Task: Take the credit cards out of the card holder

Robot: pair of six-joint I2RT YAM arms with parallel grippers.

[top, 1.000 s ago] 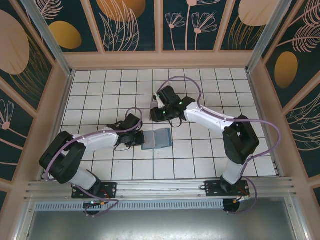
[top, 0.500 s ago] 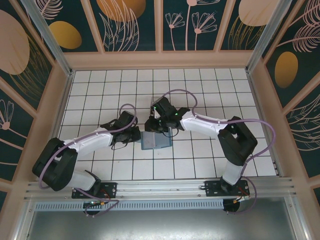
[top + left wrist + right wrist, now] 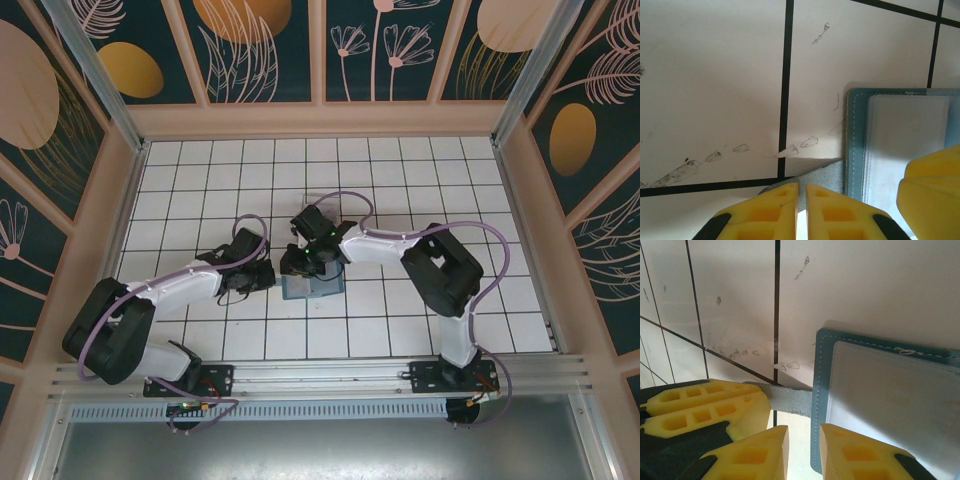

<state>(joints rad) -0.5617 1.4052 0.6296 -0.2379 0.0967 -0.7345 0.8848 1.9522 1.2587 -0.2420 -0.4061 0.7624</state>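
**Card holder lies open mid-table, a pincer at its left edge**

Card holder (image 3: pixel 322 287) rests flat on the white tiled table (image 3: pixel 400 170), about midway between the left and right walls and nearer the arms than the far wall. It is slate-blue with a line of pale stitching round its border (image 3: pixel 856 150) (image 3: pixel 821 390). Inside that border sits a whitish rectangle, the white card (image 3: pixel 905 135) (image 3: pixel 890 400), flush in the pocket under a clear-looking layer. I cannot tell whether it is one card or several stacked.

Just left of the holder, the left gripper (image 3: pixel 268 278) comes in low from the left. Its yellow fingers are pressed almost together, only a hairline slit between them (image 3: pixel 802 187). They pinch a thin grey flap (image 3: pixel 815 175) that runs out from the holder's left edge. The right wrist view shows the same grip from the other side, with the flap (image 3: pixel 790 400) stretched between the left gripper (image 3: pixel 752 407) and the holder.

A little farther back, the right gripper (image 3: pixel 298 268) points down over the holder's far-left corner. Its jaws stand a little apart (image 3: pixel 804 440), with the holder's left edge lying in the gap. I see nothing clamped between them, and cannot tell whether they touch the holder. One of its fingers (image 3: pixel 930 185) shows over the holder's near right part in the left wrist view.

Beyond both grippers, the tiles run back to the far wall.
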